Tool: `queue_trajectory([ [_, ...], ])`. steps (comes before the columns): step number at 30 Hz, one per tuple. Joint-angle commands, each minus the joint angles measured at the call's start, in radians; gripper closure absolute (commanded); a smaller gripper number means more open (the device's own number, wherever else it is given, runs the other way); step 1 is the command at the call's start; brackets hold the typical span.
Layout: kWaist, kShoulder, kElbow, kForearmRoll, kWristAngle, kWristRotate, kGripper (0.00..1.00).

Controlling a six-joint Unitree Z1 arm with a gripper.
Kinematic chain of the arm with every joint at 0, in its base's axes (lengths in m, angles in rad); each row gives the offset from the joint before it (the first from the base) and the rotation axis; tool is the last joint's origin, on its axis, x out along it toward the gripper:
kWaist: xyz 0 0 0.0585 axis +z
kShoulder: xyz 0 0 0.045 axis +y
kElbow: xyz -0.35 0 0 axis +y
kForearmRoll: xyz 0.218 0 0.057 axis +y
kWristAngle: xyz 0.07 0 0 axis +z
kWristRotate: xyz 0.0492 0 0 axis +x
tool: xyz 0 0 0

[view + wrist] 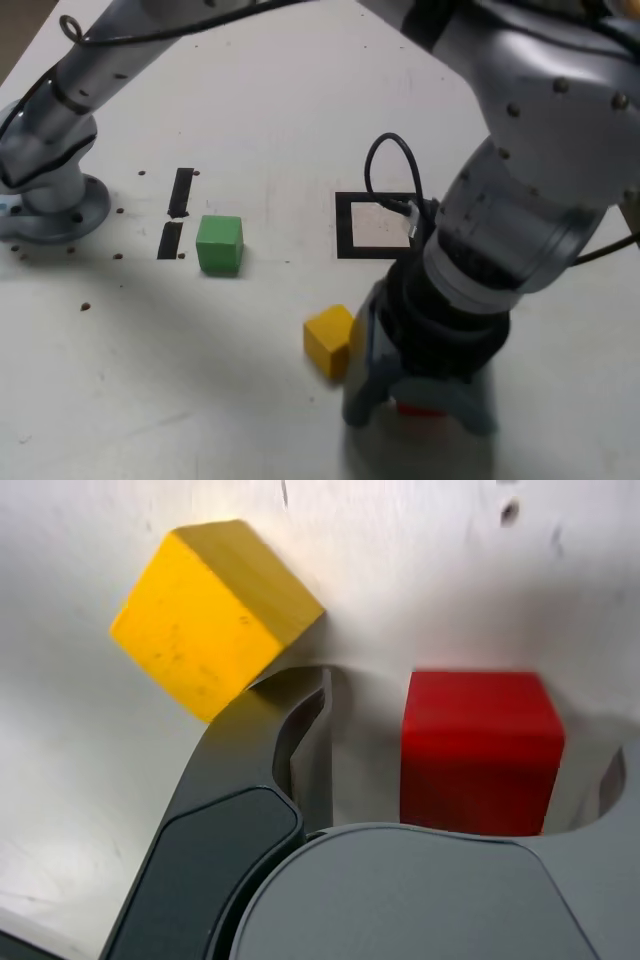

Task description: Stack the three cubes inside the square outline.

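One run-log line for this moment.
end effector: open, straddling red cube | yellow cube: beside | green cube: apart | square outline: empty

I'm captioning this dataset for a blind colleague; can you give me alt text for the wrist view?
The open gripper straddles a red cube on a white table, its dark finger beside the cube without touching it. A yellow cube sits just outside that finger.

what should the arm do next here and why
Probably close the pincer on the red cube. The wrist view shows the jaws open with the red cube sitting between them, and the yellow cube outside, beside one finger. In the exterior view the square outline holds no cube and the green cube sits apart, so a first cube still has to be picked.
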Motion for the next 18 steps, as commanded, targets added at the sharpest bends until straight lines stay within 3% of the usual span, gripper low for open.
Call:
queue_trajectory([
  [1,0.002,-0.013,-0.001,-0.003,0.006,0.004,0.06],
  [6,0.007,-0.012,-0.005,-0.002,0.016,0.012,0.07],
  [9,0.007,-0.011,-0.014,0.003,0.018,0.012,0.13],
  [12,0.007,-0.009,-0.024,0.005,0.019,0.011,0.27],
  [16,0.007,-0.007,-0.036,0.003,0.031,0.009,0.58],
  [18,0.007,-0.007,-0.04,0.002,0.038,0.009,0.68],
])
